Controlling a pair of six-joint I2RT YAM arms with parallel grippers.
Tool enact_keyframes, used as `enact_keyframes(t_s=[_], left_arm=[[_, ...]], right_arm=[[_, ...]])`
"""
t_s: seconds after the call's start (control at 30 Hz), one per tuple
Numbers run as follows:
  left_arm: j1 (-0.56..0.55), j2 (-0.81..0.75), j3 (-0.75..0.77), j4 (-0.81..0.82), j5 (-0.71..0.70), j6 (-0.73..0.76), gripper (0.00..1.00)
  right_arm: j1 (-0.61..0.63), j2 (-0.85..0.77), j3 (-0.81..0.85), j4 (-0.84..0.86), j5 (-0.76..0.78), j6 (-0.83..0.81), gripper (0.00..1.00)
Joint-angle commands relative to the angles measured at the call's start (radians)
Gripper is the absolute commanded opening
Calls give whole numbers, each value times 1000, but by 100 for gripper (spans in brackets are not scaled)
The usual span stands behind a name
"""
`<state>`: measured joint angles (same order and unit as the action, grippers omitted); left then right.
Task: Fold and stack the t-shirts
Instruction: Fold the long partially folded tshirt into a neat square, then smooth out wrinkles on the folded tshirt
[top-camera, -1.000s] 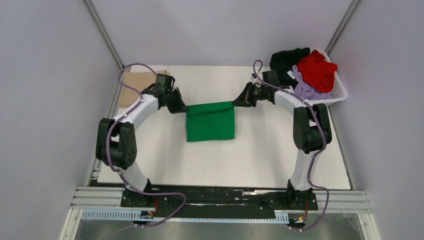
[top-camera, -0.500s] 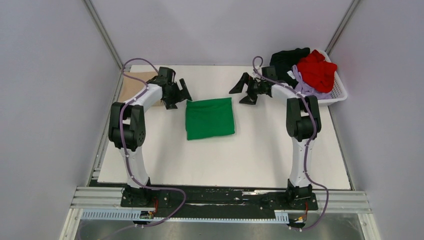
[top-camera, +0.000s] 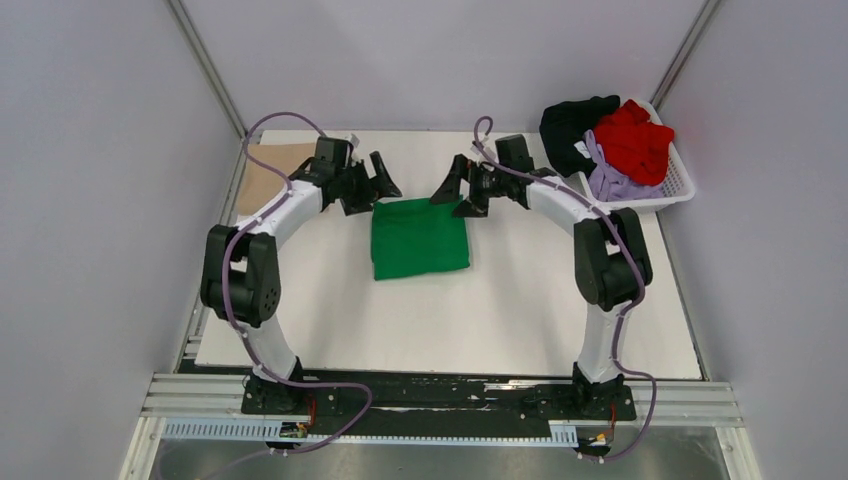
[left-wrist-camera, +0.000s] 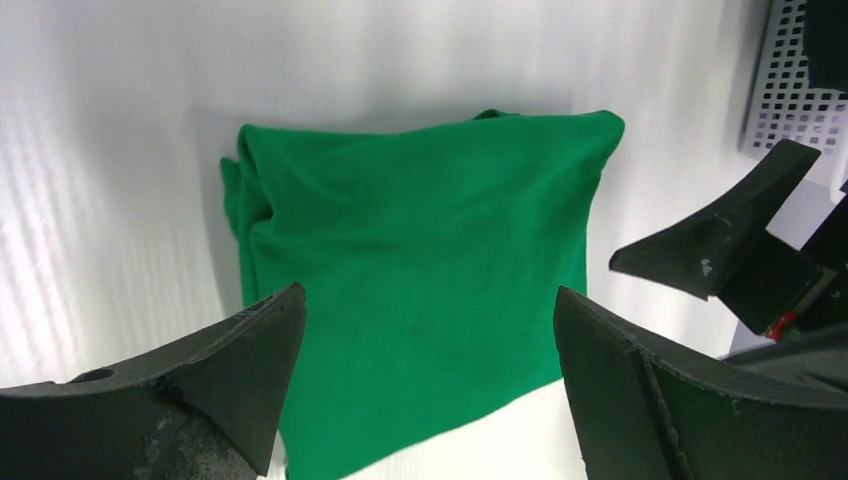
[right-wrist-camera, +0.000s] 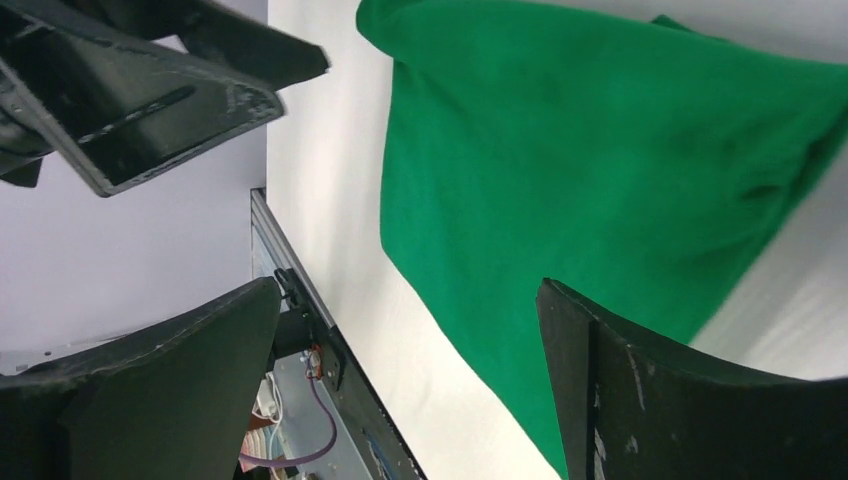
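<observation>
The bright green t-shirt (top-camera: 420, 238) lies folded in a rough square on the far half of the white desk (top-camera: 520, 310). At its far edge the left fingers (top-camera: 378, 185) and right fingers (top-camera: 455, 195) hang spread wide, gripping nothing. A tan t-shirt (top-camera: 262, 172) lies in the far left corner. A white basket (top-camera: 680, 185) at far right holds black (top-camera: 570, 125), red (top-camera: 635, 140) and lavender (top-camera: 612, 180) shirts. Pale grey walls (top-camera: 100, 200) enclose three sides

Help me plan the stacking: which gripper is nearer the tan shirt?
Left. The left gripper hangs right of the tan shirt; the right gripper is farther right, across the green shirt.
</observation>
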<state>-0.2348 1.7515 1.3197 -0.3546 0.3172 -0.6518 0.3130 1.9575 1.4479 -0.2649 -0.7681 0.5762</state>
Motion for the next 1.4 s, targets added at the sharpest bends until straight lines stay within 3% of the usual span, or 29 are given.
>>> enact_keyframes(t_s=[0.0,0.1,0.37,0.6,0.77,0.93,1.07,1.2,1.37], left_arm=[[-3,145,64,94,87,-14,100],[-2,222,97,142,89,-42,100],[0,428,253,-11,-39,-43,100],[0,374,220,-114,-133,-21,100],[-10,229,219,-104,-126,25,100],[-38,-4,65,-45,-131,12,100],[-56,-109,-83,27,-32,-29,100],[-97,-115,-192,122,70,-63,100],[-113,-40,-296,201,136,-90,100]], right_arm=[[3,96,94,57,-31,26,100],[-3,199,198,59,-17,38,100],[-25,417,323,50,22,83,100],[-40,446,296,14,-1,82,100],[-39,301,311,-36,-30,31,100],[-14,82,176,-34,-49,-22,100],[24,-67,-46,56,-62,12,100],[55,-146,-245,197,-80,86,100],[50,-98,-381,244,-33,94,100]])
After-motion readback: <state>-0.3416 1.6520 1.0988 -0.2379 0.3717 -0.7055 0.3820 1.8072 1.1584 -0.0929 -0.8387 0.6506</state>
